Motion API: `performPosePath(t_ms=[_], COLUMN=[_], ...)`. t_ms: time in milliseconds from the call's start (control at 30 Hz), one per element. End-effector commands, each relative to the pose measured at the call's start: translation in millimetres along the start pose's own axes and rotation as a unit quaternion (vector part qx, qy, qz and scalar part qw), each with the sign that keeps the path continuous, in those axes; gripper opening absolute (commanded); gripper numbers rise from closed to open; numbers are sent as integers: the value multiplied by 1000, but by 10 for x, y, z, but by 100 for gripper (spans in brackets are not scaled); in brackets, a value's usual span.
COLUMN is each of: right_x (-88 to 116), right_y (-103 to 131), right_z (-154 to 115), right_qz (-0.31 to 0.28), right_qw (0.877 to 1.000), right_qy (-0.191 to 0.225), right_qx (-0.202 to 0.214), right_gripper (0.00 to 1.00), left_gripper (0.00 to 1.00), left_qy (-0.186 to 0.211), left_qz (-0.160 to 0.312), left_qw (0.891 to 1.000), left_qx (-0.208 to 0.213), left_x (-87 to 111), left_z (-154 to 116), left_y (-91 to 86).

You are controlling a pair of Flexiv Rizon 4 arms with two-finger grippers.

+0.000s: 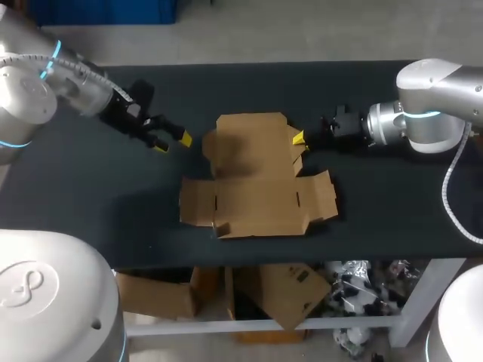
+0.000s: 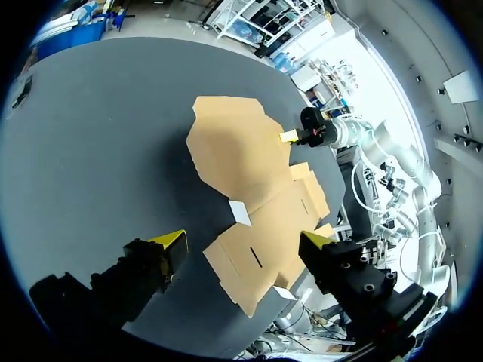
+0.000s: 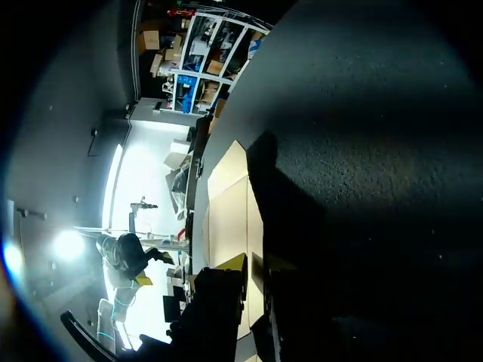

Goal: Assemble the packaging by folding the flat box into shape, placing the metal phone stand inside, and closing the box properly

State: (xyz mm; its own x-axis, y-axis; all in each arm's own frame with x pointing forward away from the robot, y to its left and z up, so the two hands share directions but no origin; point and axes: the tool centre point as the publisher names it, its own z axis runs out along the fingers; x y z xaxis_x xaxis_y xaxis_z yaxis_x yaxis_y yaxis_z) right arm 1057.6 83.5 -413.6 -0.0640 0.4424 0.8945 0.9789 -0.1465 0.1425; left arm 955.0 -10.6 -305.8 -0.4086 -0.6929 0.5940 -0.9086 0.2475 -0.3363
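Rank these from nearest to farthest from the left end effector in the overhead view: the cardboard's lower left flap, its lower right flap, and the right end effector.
1. The lower left flap, at the left of the cardboard, closest to the left end effector.
2. The right end effector, at the cardboard's right edge.
3. The lower right flap, at its far right corner.

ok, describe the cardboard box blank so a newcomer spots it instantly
On the dark table, look to the middle: a flat brown cardboard box blank. It alone lies there, unfolded with flaps splayed, the right pincer at its right edge.
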Motion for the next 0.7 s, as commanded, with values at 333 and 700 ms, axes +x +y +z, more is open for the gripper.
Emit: performPosePath(t_ms=[333, 700], right_x=[89, 271], right_y=[-16, -11], right_z=[-49, -163], right_qz=[-26, -38], right_qw=[999, 999], right_qy=[33, 26], right_qx=[-6, -3], right_gripper=[0, 0], left_gripper=[100, 100], left_qy=[6, 12], left_qz=[3, 6], left_qw=[1000, 1000], left_qx=[-5, -2], left_x=[-3, 2], left_z=[5, 22], left_y=[-7, -13])
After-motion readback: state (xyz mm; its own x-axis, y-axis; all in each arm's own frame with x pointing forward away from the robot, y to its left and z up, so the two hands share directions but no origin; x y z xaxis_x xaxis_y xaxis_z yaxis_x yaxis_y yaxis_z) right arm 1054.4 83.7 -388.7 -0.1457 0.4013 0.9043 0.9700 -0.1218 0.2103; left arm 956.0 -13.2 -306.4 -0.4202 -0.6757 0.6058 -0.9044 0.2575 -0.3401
